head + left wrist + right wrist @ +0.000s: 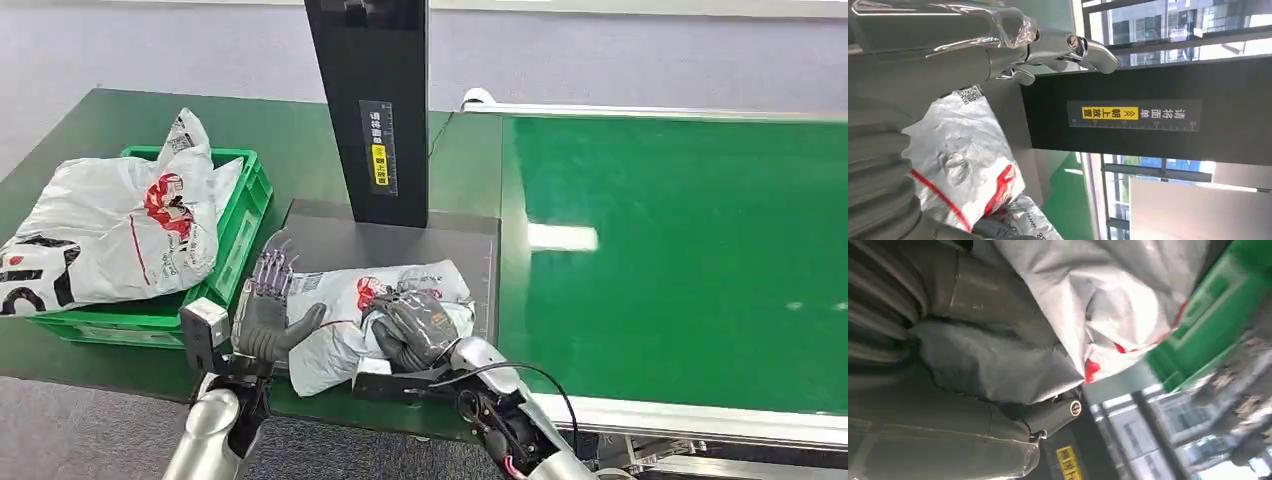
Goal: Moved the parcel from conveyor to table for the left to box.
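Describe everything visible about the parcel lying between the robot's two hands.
The parcel is a soft white plastic mailer bag, crinkled, with red print and a printed label carrying a QR code near one end. It lies flat on the dark grey mat at the table's near edge, just in front of the black upright post. The right hand rests on its right end from above; the left hand, fingers spread, sits against its left end.

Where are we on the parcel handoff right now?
Done: the parcel is off the green conveyor and lies on the grey pad under the black post. In hand: the right hand rests on it, and the left hand is open at its other end. Left: boxing it in the green crate, which already holds parcels.
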